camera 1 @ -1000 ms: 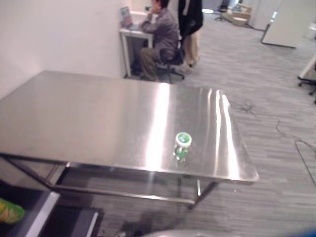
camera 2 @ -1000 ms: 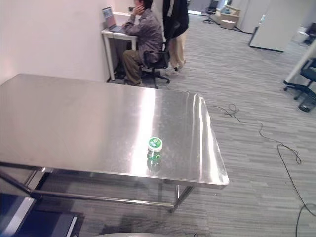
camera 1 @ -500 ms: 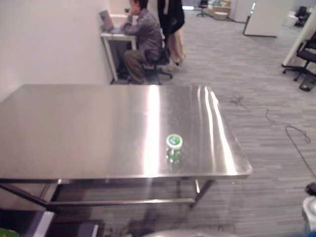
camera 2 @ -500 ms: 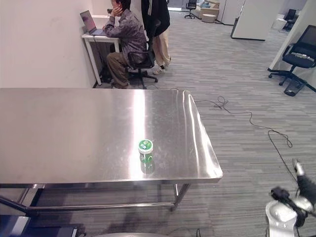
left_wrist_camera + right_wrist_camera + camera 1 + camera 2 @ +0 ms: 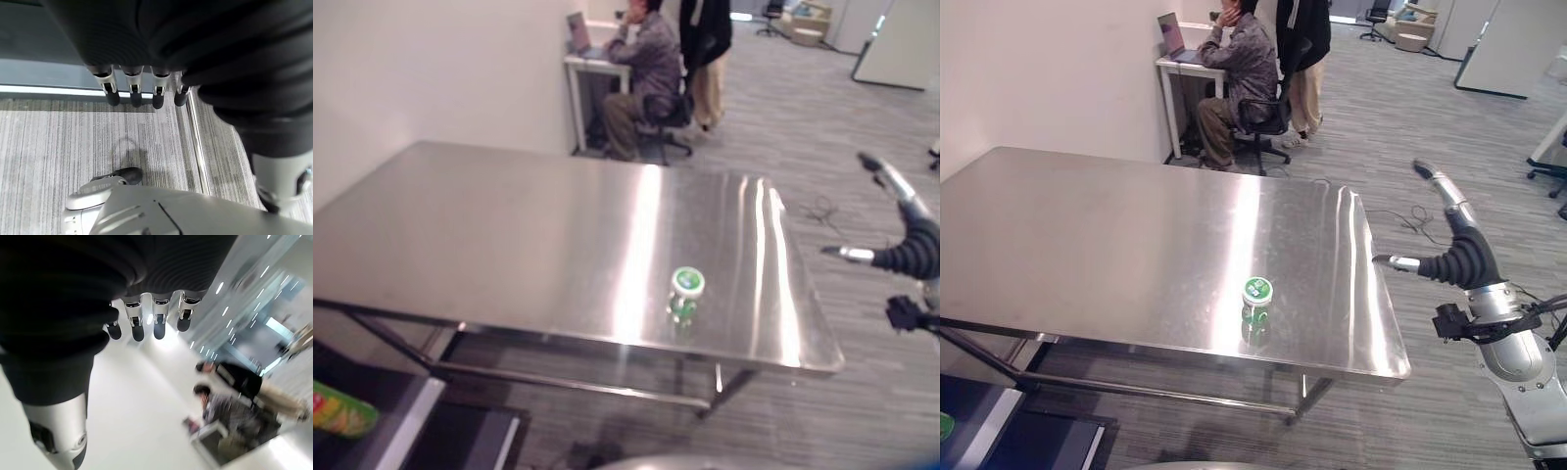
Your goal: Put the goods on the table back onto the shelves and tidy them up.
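Observation:
A small clear bottle with a green and white lid [image 5: 1255, 302] stands upright on the steel table [image 5: 1087, 245], near its front edge and towards the right end. My right hand [image 5: 1459, 257] hangs in the air off the table's right end, apart from the bottle, with its fingers [image 5: 146, 325] straight and its thumb spread; it holds nothing. My left hand [image 5: 142, 93] appears in the left wrist view, low over the carpet beside a grey rail, fingers straight and empty.
A dark shelf unit [image 5: 431, 431] sits at the lower left below the table, with a green packet [image 5: 337, 411] on it. Behind the table, one person sits at a white desk [image 5: 1244, 69] and another stands [image 5: 1304, 49]. An office chair [image 5: 1552, 166] is far right.
The camera has shifted. My right hand has risen from low at the right to beside the table's right end. The bottle keeps its place on the table.

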Available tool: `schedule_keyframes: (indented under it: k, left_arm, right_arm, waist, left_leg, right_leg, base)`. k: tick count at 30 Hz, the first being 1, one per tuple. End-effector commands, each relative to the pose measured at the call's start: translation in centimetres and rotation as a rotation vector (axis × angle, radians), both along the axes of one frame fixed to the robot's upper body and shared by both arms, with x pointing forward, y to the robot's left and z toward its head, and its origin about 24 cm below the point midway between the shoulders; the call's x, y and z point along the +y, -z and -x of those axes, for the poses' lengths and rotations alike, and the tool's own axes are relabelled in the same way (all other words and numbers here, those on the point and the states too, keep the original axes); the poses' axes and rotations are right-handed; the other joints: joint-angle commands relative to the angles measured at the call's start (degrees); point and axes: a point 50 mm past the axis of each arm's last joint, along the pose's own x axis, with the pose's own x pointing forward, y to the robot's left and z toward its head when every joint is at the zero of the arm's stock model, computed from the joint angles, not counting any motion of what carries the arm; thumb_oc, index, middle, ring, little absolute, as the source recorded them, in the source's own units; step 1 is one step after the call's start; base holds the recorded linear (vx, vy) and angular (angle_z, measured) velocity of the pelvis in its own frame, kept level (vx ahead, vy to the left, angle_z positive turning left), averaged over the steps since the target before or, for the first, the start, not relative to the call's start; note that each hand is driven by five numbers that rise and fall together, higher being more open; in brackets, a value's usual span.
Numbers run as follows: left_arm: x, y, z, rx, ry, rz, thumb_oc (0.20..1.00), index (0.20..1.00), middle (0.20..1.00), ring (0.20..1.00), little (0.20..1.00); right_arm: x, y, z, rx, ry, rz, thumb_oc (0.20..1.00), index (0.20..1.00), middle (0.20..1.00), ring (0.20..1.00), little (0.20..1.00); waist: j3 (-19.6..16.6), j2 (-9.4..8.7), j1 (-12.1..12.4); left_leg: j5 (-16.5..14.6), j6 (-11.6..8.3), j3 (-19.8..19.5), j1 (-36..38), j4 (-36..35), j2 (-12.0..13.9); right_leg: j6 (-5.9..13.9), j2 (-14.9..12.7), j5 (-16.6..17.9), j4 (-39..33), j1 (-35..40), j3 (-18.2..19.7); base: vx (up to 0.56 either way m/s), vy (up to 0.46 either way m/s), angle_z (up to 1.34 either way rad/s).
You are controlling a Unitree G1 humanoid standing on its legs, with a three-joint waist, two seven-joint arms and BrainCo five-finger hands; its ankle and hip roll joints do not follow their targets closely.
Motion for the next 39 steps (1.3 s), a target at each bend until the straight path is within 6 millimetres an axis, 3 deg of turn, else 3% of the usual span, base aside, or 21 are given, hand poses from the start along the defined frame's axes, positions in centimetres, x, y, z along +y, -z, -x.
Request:
schedule_keyframes:
  k: [1,13,29,39]
  left_arm:
    - [-0.3,0.2,-0.8,0.009,0.046,0.029,1.000,1.000,1.000,1.000,1.000]
    - [0.0,0.0,-1.6,-0.015,0.054,0.026,1.000,1.000,1.000,1.000,1.000]
    - [0.4,-0.2,-2.4,-0.027,0.084,-0.012,1.000,1.000,1.000,1.000,1.000]
    - [0.8,-0.3,-3.0,-0.042,0.080,-0.050,1.000,1.000,1.000,1.000,1.000]
  right_arm:
    - [1.4,-2.7,0.0,-0.012,-0.185,-0.021,1.000,1.000,1.000,1.000,1.000]
    - [3.4,0.5,-2.5,0.188,-0.251,0.098,1.000,1.000,1.000,1.000,1.000]
    - [6.5,3.0,-4.6,0.223,-0.285,0.162,1.000,1.000,1.000,1.000,1.000]
    - [7.3,5.2,-6.7,0.185,-0.150,0.257,1.000,1.000,1.000,1.000,1.000]
  waist:
    - [0.5,0.83,3.6]
    - [0.5,1.09,5.8]
    - [0.9,1.02,8.2]
    - [1.6,0.30,9.7]
  left_leg:
    - [-5.4,-1.82,-4.0,1.8,0.5,2.5]
    - [-4.5,-2.18,-5.8,0.3,0.5,2.2]
    - [-4.3,-1.62,-7.8,-0.7,0.5,0.8]
    - [-4.4,-1.29,-8.7,-0.9,0.5,0.6]
  right_leg:
    - [5.95,-6.7,7.4,0.4,-5.9,-2.2]
    - [5.78,-7.5,7.2,0.4,-5.0,-4.8]
    - [5.81,-8.6,7.1,0.4,-4.1,-7.1]
    - [5.62,-8.7,6.8,0.5,-3.6,-7.9]
  base:
    - [0.00,0.000,0.00]
    - [0.00,-0.002,0.10]
    - [0.00,0.007,0.11]
    - [0.01,0.001,0.04]
